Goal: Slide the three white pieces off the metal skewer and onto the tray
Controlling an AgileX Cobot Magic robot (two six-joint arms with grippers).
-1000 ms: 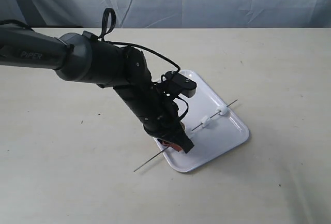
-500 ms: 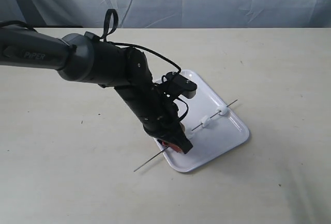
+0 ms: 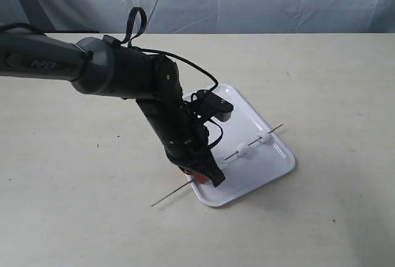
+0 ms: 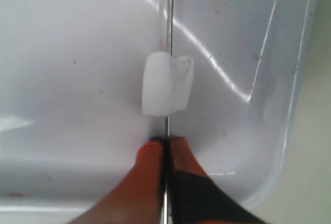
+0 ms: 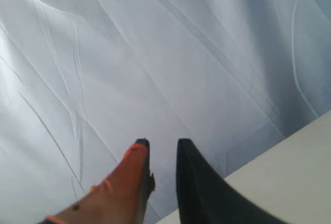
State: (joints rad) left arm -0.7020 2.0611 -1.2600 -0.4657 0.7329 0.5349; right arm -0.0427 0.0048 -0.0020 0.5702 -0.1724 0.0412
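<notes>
Tabletop of pale beige carried the tray, and the left arm reached down over the tray's near-left end. The left pincer was closed tight on the metal skewer, with the thin rod pinched between its orange and black fingertips just inside the tray's rim. The skewer lay aslant across the tray, one end jutting past the rim over the table. The first white piece sat on the rod just beyond the fingertips, near but not touching them. The second white piece and third white piece sat farther along, well clear of the pincer. The right pincer faced a pale cloth backdrop, a narrow gap between its fingers and nothing in it. Against a second before, the skewer's free end lay farther out over the table, and the two far pieces had shifted with it.
</notes>
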